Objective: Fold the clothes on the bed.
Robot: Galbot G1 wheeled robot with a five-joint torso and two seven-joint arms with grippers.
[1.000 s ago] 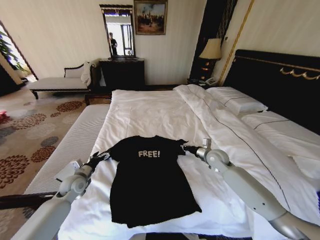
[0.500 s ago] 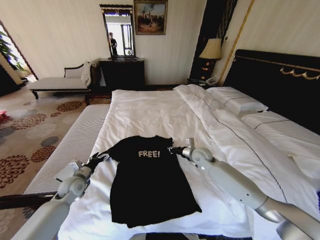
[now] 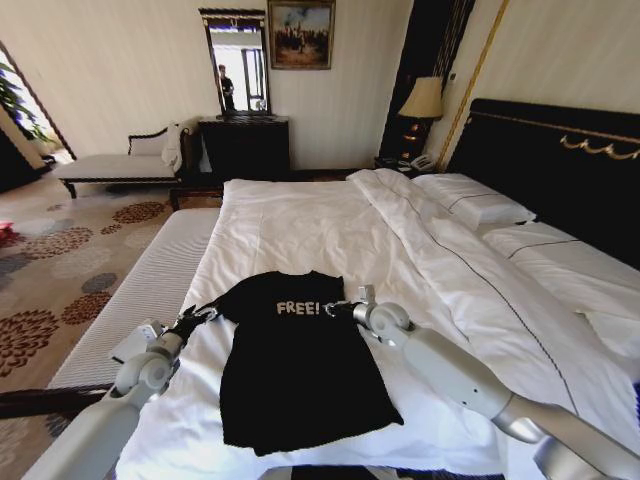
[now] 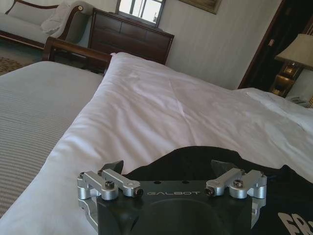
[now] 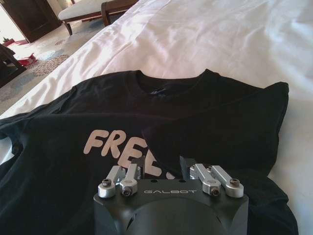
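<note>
Folding is under way but far from finished, judging by how the black T-shirt [image 3: 300, 360] lies: its right sleeve is doubled in over the chest, the edge reaching the end of the white "FREE!" lettering [image 5: 124, 149], while the left sleeve is spread out flat and the long body lies unfolded toward the near side of the bed [image 3: 300, 225]. The left sleeve, the side panels and the final lengthwise fold all look to be left.

The right tool [image 3: 340, 309] sits over the chest of the shirt, just past the lettering — in the right wrist view its fingers are partly open, letting go of the folded-in sleeve fabric. The left tool [image 3: 203, 314] rests at the outer edge of the left sleeve; the left wrist view shows its two dark fingers [image 4: 113, 166] spread apart with black cloth lying between and beyond them, gripping nothing.

Under both tools is a smooth white duvet [image 3: 300, 230] with soft creases. Beyond the right tool, the duvet is turned back in a long roll, then come the pillows [image 3: 470, 200] and the dark gold-trimmed headboard [image 3: 550, 160]. Outward from the left tool runs a pale striped bench [image 3: 140, 290], then patterned carpet [image 3: 60, 280]. Far ahead of both — a chaise lounge [image 3: 120, 165], a dark dresser [image 3: 245, 145] with mirror, a framed painting [image 3: 300, 33] and a bedside lamp [image 3: 424, 100].
</note>
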